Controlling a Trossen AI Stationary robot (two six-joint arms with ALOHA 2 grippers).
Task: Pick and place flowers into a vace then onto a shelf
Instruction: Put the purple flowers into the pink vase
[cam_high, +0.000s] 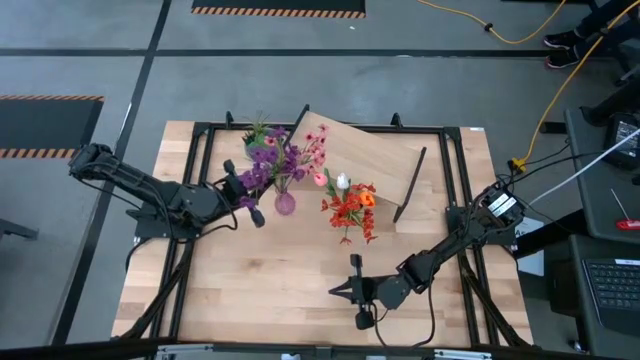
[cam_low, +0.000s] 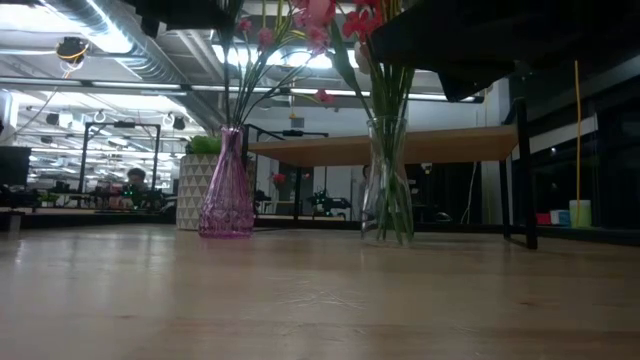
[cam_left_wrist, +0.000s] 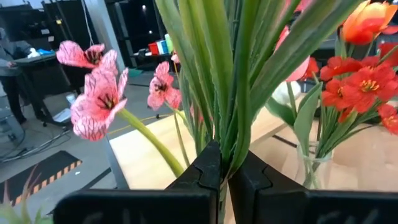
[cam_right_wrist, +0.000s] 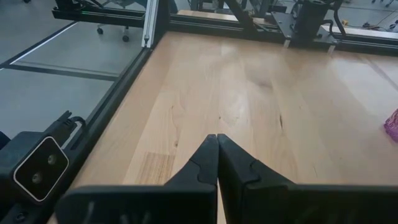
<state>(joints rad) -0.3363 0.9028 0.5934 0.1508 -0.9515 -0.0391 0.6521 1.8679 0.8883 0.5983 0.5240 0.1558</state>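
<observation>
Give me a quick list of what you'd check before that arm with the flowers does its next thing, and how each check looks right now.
1. Left gripper has hold of the green stems: ok, fingers closed on them.
2. Stems above the pink vase: cannot tell; the gripper is beside it, exact alignment unclear.
3. Pink vase upright: ok in the low view.
4. Clear vase with red flowers upright and apart from the pink vase: ok.
5. Right gripper out of the way: ok, shut over bare table near the front.
6. Shelf standing ready: ok.
</observation>
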